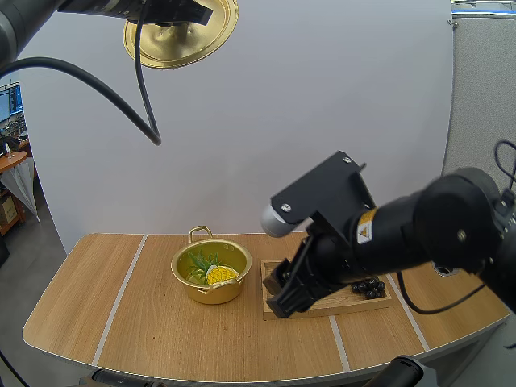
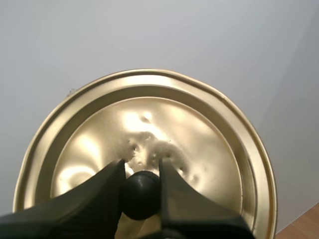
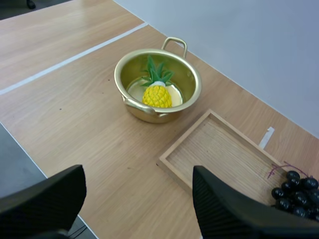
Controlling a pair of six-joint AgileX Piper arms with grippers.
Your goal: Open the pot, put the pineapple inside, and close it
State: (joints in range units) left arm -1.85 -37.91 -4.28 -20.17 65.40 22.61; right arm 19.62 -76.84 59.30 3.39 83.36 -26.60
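The pot (image 1: 211, 293) is open to approach from above: its lid (image 1: 181, 36) hangs high up and to the left, well clear, pinched by the knob in the left gripper (image 2: 141, 169), and the pineapple (image 1: 220, 275) takes up part of the pot's floor. Just right of the pot, the right gripper (image 3: 138, 172), fingers spread, hangs over the wooden tray (image 3: 219, 149), with grapes (image 3: 294, 191) in the tray's corner. The table (image 1: 137, 322) left of and in front of the pot is open wood.

The wooden table (image 1: 145, 322) bears the gold pot (image 1: 214, 293) beside a tray (image 3: 219, 149).
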